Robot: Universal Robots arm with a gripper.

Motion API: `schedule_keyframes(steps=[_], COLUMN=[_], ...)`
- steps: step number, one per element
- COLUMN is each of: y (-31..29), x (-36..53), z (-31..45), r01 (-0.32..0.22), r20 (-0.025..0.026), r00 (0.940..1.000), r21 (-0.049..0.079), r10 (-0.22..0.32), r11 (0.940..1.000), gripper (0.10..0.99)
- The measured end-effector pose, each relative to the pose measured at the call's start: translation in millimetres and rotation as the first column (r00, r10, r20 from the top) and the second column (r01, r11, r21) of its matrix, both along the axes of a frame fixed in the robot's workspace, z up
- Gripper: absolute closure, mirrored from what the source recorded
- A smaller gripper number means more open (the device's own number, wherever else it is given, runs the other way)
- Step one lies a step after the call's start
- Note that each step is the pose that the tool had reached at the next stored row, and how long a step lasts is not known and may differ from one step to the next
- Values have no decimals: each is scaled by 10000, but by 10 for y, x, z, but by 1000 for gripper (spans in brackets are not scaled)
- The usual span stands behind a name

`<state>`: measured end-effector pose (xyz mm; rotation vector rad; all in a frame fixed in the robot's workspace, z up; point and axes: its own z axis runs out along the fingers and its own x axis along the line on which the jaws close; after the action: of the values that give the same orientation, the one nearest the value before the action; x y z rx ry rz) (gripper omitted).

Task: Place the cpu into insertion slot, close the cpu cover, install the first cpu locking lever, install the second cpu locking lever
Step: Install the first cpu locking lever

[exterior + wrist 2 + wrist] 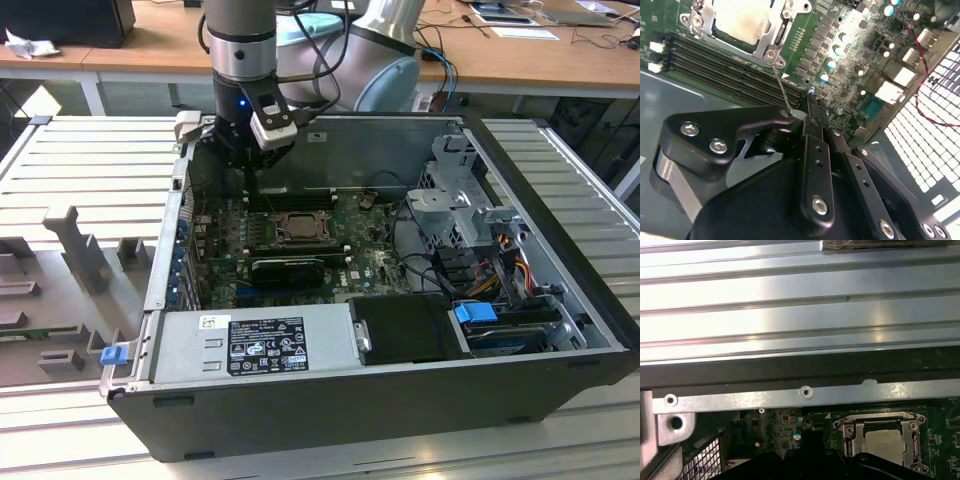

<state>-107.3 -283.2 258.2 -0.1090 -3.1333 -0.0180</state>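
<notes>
gripper (807, 112) pinched together on a thin wire lever (781, 86) just beside the socket. cpu (742, 20) sits in the slot (880, 437), cover (772, 37) down. best swung low, hooked cleanly under its catch.

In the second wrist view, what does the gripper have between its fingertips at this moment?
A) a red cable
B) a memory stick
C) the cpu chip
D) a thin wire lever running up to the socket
D: the gripper is closed on a thin metal locking lever that runs from its tips up to the corner of the insertion slot, while the cpu already sits in the slot under the cpu cover.
</notes>
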Motion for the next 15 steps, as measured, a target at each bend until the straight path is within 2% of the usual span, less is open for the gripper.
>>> schedule_keyframes(steps=[8,15], y=[1,1], x=[105,152], z=[0,0], r01=[-7,-8], r20=[-1,0], r00=[10000,10000], r21=[-1,0], r10=[7,8], r11=[10000,10000], gripper=[980,980])
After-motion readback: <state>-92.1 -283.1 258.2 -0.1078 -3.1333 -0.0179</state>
